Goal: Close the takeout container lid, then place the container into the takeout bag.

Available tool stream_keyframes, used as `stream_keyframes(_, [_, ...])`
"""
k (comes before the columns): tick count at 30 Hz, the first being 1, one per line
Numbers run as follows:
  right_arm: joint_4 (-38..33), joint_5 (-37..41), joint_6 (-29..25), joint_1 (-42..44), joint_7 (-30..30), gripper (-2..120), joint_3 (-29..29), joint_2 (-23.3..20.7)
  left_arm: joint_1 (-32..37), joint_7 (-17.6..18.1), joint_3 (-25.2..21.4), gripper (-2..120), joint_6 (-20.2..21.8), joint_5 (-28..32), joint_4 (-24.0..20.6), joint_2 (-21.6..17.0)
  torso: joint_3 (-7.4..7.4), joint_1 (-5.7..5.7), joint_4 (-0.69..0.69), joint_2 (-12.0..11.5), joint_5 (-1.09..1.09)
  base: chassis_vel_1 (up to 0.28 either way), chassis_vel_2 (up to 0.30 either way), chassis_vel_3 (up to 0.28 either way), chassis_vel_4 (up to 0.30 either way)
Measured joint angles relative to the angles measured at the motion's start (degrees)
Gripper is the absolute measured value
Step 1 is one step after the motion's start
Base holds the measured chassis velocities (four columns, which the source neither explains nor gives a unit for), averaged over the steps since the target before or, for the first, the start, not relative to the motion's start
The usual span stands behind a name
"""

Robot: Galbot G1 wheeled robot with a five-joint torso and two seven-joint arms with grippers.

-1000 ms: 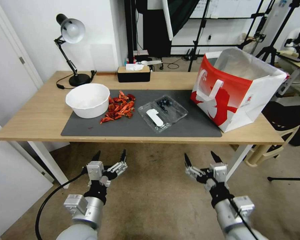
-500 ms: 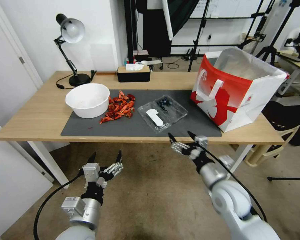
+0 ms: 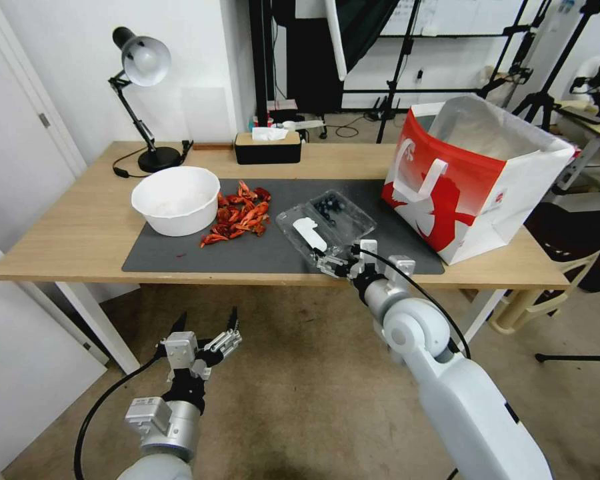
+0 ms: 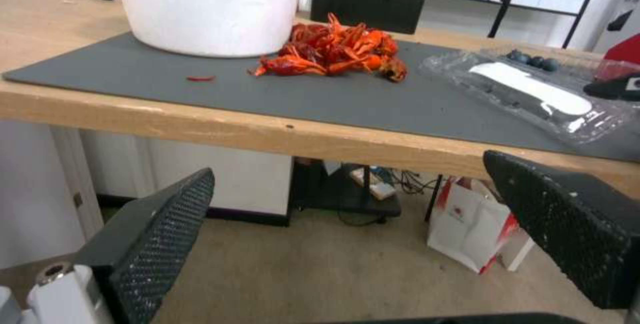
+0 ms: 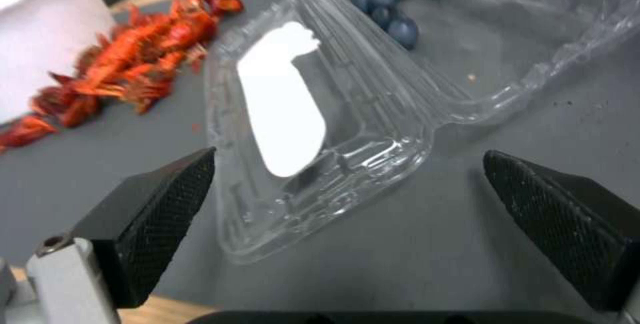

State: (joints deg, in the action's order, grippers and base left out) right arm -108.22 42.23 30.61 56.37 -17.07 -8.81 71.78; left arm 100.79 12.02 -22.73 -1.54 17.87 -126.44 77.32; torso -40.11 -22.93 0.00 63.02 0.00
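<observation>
The takeout container (image 3: 327, 223) lies open on the grey mat, blueberries (image 5: 390, 3) in its far half. Its lid (image 3: 308, 236), the half with the long white label (image 5: 283, 113), lies flat nearest the table's front edge. My right gripper (image 3: 337, 253) is open just in front of the container's near end; in the right wrist view (image 5: 348, 156) its fingers straddle the lid's near corner without touching it. My left gripper (image 3: 207, 317) hangs open below the table's front edge, holding nothing. The takeout bag (image 3: 470, 177) stands open at the table's right end.
A white bowl (image 3: 175, 199) and a pile of red crayfish (image 3: 240, 213) sit on the grey mat (image 3: 200, 257) left of the container. A black tissue box (image 3: 267, 148) and a desk lamp (image 3: 140, 100) stand at the back. Tripods crowd the floor beyond.
My right arm has reached forward to the container's near end. The left arm has sunk slightly. Container and bag have not moved.
</observation>
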Motion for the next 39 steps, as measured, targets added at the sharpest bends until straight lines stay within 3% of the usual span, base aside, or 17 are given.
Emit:
stream_keyframes(11, [1.96,7.93,4.48,-4.85,-5.31,100,1.53,1.51,-0.08,0.23,-0.23,100,-0.47,-0.01,0.46,0.15,0.00,0.02,0.00,0.00,0.00,0.000,0.000,0.000,0.000])
stream_keyframes(39, [4.64,7.94,5.48,-8.68,-5.59,100,6.43,6.28,1.17,0.38,-0.67,100,-2.52,-0.29,0.56,0.42,0.01,0.01,0.00,0.00,0.00,0.000,0.000,0.000,0.000])
